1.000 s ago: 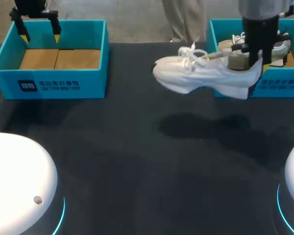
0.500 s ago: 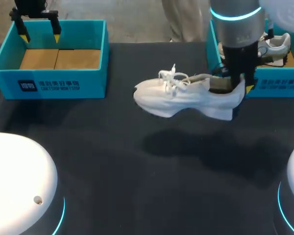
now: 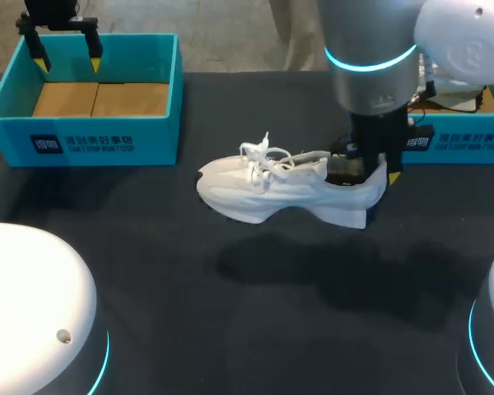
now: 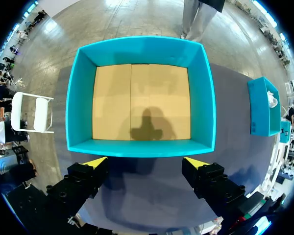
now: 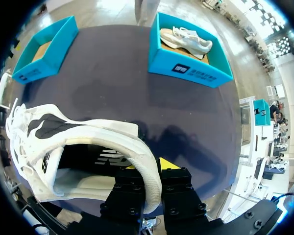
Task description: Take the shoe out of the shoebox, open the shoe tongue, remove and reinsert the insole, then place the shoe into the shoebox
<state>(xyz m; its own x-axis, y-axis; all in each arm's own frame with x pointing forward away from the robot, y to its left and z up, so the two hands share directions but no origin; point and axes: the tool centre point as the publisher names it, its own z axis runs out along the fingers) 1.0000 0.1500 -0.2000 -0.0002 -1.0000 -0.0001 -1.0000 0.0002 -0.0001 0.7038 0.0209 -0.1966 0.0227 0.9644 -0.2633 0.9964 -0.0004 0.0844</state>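
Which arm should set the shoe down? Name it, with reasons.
Right. The right claw is shut on the shoe's heel, holding it above the table. The left claw hangs open over the left box, away from the shoe.

Lit brightly from overhead. Soft shadow on the table (image 3: 148,247) at six o'clock from the white shoe (image 3: 280,193); another inside the shoebox (image 4: 112,98).

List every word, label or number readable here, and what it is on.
Front wall of the empty box: white logo and two lines of print, too blurred to read.
Front wall of the other box: same print, too small to read.
Inside the shoe: white mark, partly hidden, unreadable.
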